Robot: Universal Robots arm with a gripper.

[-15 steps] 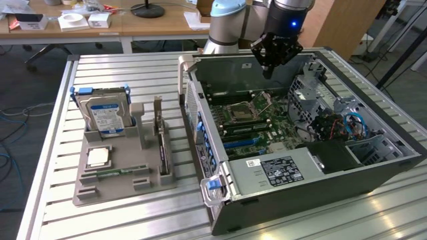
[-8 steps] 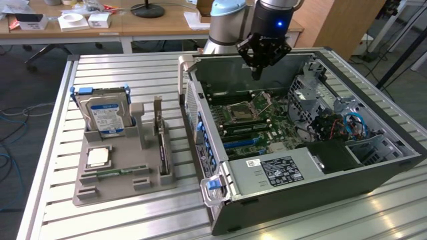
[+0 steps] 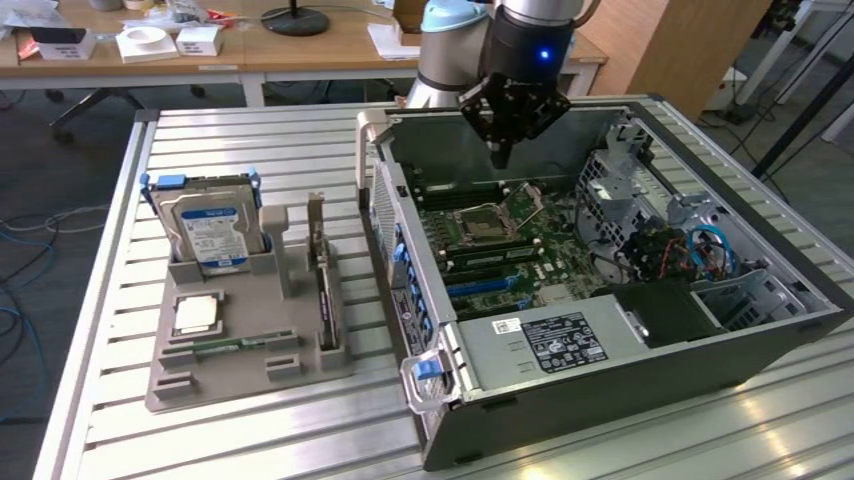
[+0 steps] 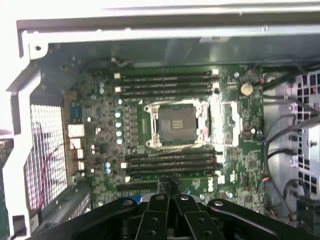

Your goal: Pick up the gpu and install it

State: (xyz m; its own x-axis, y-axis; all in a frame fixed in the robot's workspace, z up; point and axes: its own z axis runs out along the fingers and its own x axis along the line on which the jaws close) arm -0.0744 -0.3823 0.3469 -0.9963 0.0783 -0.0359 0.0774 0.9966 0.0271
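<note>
fingers (image 3: pixel 501 152) closed, empty, above motherboard (image 3: pixel 514 245), open pc case (image 3: pixel 641 360)

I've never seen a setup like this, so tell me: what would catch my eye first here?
Probably the open computer case lying on the slatted metal table, its green motherboard and empty processor socket exposed. The black gripper hangs right above it, holding nothing. Toward the exterior view's left, a grey holder carries a blue-labelled hard drive standing upright.

The open case (image 3: pixel 641 330) leaves the motherboard (image 3: pixel 501 240) reachable from above; cables (image 3: pixel 694 250) and the drive cage (image 3: pixel 621 160) crowd its exterior-view right; the power supply (image 3: pixel 561 340) blocks the near end.
</note>
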